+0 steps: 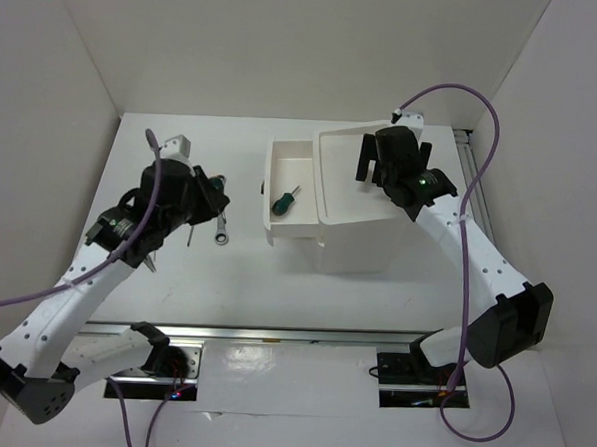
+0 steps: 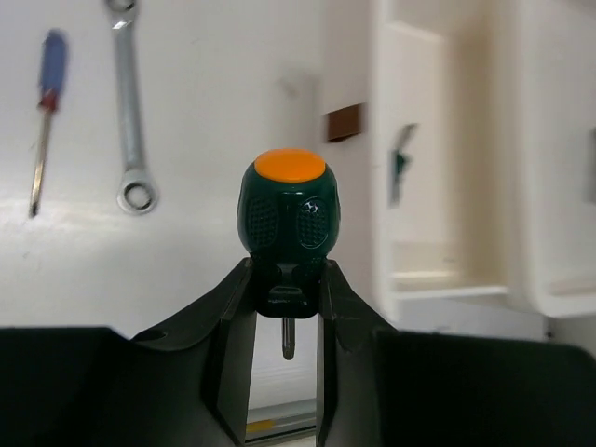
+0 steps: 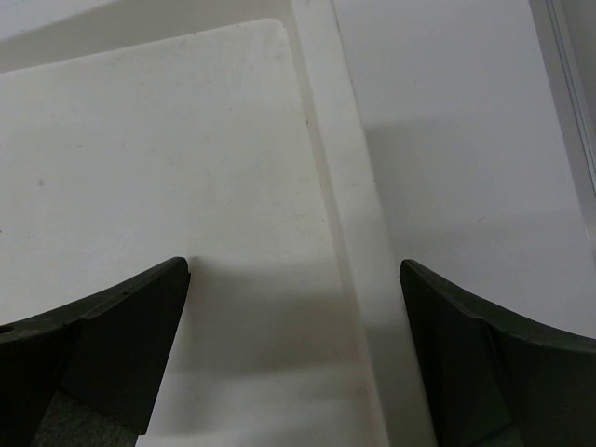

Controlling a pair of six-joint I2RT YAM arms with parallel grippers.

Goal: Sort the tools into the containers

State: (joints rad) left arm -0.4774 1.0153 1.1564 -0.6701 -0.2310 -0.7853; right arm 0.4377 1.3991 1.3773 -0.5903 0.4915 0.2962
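Clamped in the left hand (image 2: 284, 279) is a stubby green-handled screwdriver (image 2: 284, 209), held above the counter (image 2: 205, 242); beyond it a silver wrench (image 2: 130, 121) is seen. The right hand (image 3: 293, 270) is spread wide and empty over the top tray (image 3: 140, 140)

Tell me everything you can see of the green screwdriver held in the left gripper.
The stubby green screwdriver has a bulbous dark green handle, plastic by its look, with dotted grip patches and a flat orange end cap. Its short metal shaft runs back between the fingers toward the wrist camera. The left gripper is shut on the handle's narrow neck, one finger each side. Only the fingers touch it; the cap points out past the fingertips.
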